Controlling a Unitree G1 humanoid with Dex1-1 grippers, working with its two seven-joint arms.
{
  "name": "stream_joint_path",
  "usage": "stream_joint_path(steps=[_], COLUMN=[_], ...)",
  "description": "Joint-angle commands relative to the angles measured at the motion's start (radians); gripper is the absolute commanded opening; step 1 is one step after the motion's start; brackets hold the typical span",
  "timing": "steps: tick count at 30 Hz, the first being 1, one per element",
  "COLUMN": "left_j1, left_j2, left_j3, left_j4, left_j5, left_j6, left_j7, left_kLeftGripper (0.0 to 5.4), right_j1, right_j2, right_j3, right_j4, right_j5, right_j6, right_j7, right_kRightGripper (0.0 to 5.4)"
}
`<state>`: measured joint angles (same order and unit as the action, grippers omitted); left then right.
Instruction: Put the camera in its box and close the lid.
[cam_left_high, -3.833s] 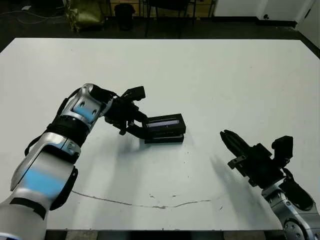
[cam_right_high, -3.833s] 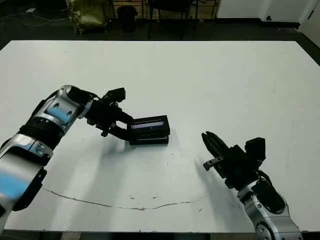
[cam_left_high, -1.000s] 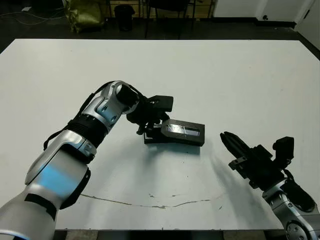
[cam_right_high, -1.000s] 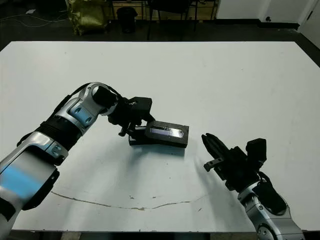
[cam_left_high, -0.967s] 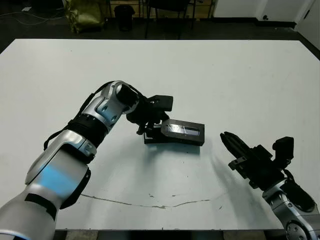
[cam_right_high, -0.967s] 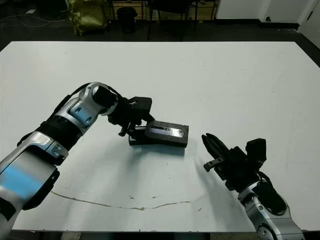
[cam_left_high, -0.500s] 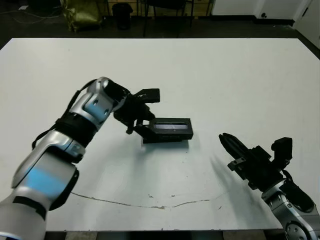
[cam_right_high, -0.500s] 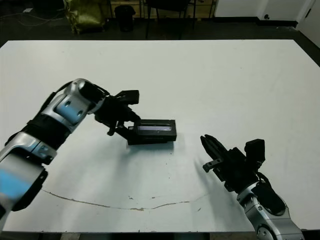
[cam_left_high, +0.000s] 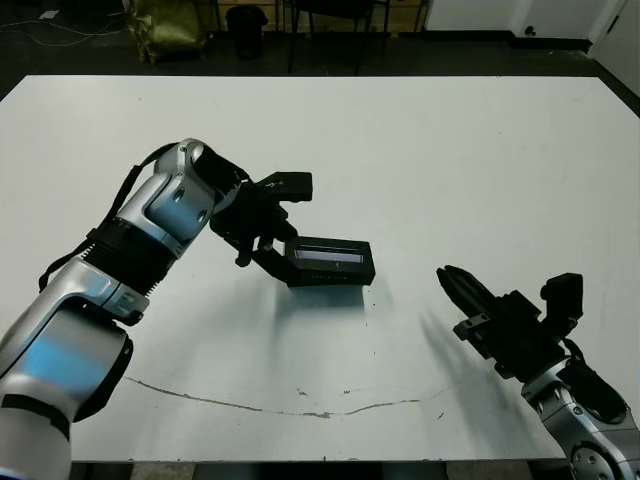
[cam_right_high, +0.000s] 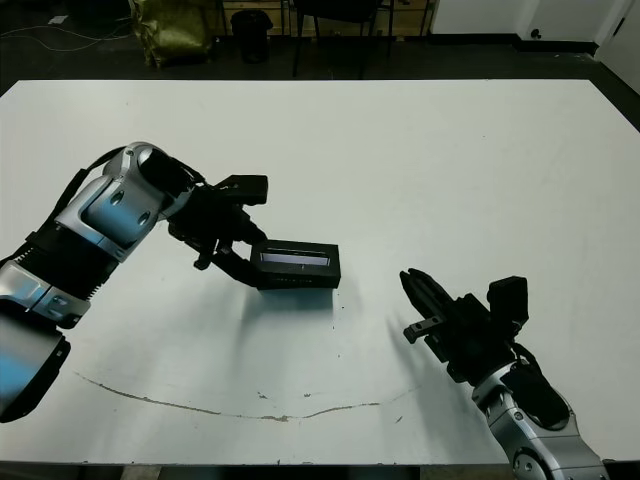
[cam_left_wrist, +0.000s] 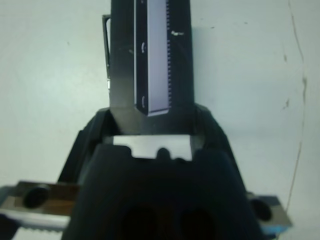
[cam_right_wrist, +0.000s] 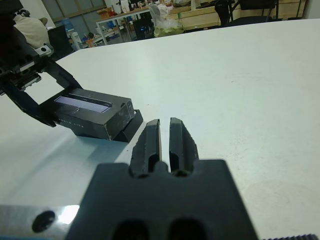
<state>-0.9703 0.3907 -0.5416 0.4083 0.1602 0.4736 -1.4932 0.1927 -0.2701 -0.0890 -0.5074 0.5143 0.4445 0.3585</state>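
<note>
Black lid (cam_left_high: 331, 261) gripped in left jaws (cam_left_high: 270, 248), over box (cam_right_wrist: 125, 126) — right jaws (cam_left_high: 452, 286) closed, empty, off white desk (cam_left_high: 450, 170).

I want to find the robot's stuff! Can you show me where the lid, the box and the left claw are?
lid (cam_left_high: 330, 255): left eye view, on its pale glossy stripe.
box (cam_right_wrist: 131, 125): right wrist view, on the corner sticking out under the lid.
left claw (cam_left_high: 268, 250): left eye view, between its fingertips at the lid's end.
</note>
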Motion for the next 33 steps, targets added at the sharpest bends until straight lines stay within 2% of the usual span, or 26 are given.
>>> stream_joint_path(steps=[1,7,18,33], left_j1=[-0.008,0.006,0.015,0.006], left_j2=[-0.001,-0.014,-0.005,0.003], left_j3=[-0.020,-0.033,-0.053,-0.070], left_j4=[-0.012,-0.038,-0.088,-0.085], left_j5=[0.018,0.036,0.066,0.055], left_j6=[0.010,0.023,0.037,0.054], left_j7=[0.027,0.103,0.178,0.141], left_kLeftGripper=[2.26,2.26,2.26,2.26], right_j1=[0.000,0.002,0.009,0.011], right_j2=[-0.006,-0.002,0.003,0.004], right_j3=[-0.001,-0.004,0.004,0.009], right_j4=[0.003,0.004,0.017,0.029], right_j5=[-0.001,0.012,-0.012,-0.034], right_j6=[0.020,0.024,-0.004,-0.021], right_j7=[-0.009,-0.009,-0.003,0.005], right_kRightGripper=[0.00,0.00,0.00,0.00])
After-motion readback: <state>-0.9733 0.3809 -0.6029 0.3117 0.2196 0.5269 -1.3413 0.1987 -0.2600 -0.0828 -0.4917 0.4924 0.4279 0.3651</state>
